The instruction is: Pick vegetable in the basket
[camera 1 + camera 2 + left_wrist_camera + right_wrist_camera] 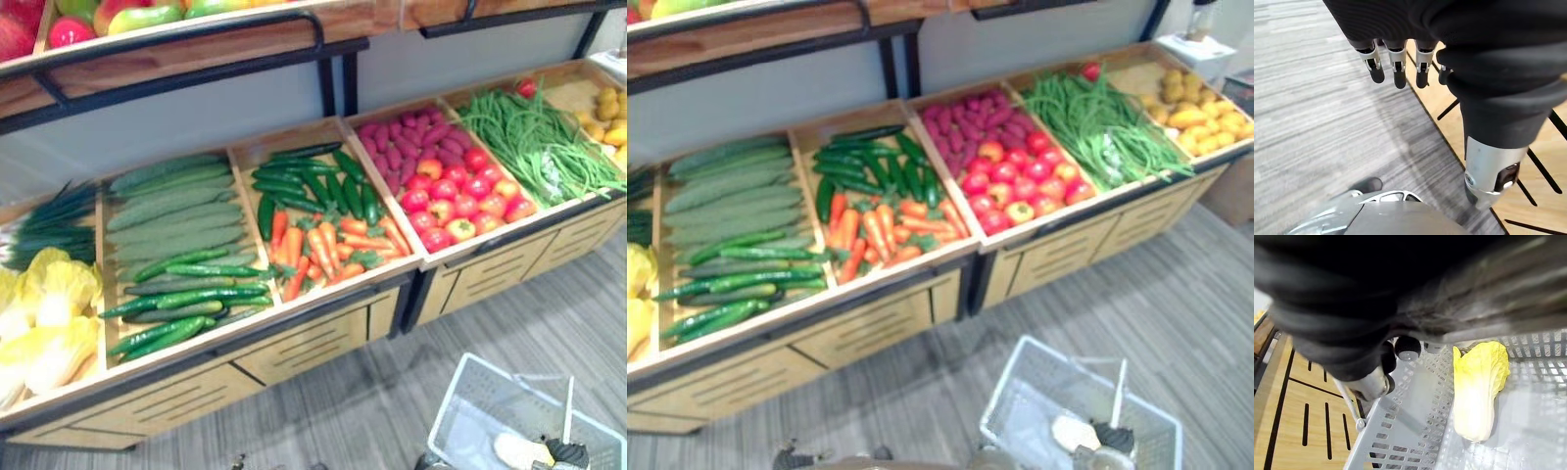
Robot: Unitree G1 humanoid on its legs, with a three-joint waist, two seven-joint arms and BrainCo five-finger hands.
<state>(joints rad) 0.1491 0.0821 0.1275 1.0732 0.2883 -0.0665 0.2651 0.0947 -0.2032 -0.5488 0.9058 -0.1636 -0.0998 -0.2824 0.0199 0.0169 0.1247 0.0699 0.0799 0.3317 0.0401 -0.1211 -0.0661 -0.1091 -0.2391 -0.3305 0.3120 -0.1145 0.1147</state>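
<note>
Hanging slack over grey plank floor (1312, 122), left hand (1396, 56) fingers straight; right hand (1400, 350) curls round wire handle (1348, 400) of white lattice basket (1400, 440) cradling pale tapered cabbage (1476, 391).

The floor (323, 411) is grey with stripes. A long wooden stand (294, 348) is by a pale wall (196, 117). A wooden shelf (196, 59) with black bars is above it.

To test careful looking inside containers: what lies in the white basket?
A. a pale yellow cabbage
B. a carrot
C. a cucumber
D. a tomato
A: the right wrist view shows a pale yellow cabbage lying on the floor of the white basket.
</note>
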